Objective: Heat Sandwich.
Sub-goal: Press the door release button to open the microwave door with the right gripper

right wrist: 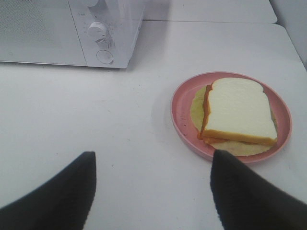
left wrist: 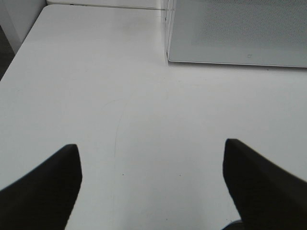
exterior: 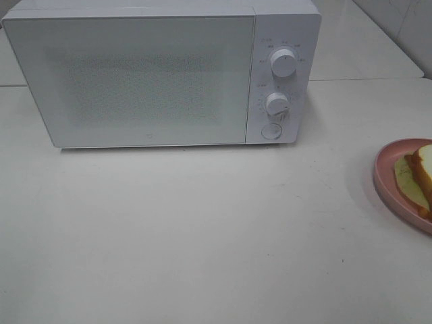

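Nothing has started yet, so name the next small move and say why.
Probably bring the right claw to the round button below the knobs of the microwave, likely the door release. Its door is shut with no handle showing, the sandwich sits outside on the pink plate, and the left claw too is open and empty.

In the exterior high view, the pink plate (exterior: 391,182) and the sandwich (exterior: 424,169) are cut off by the right edge, and the microwave (exterior: 135,81) is clipped at the top. The markings around its dials (exterior: 284,62) are too small to be read. The left end effector (left wrist: 151,146) and the right end effector (right wrist: 153,154) are each shown only in part, cut by the picture's edge.
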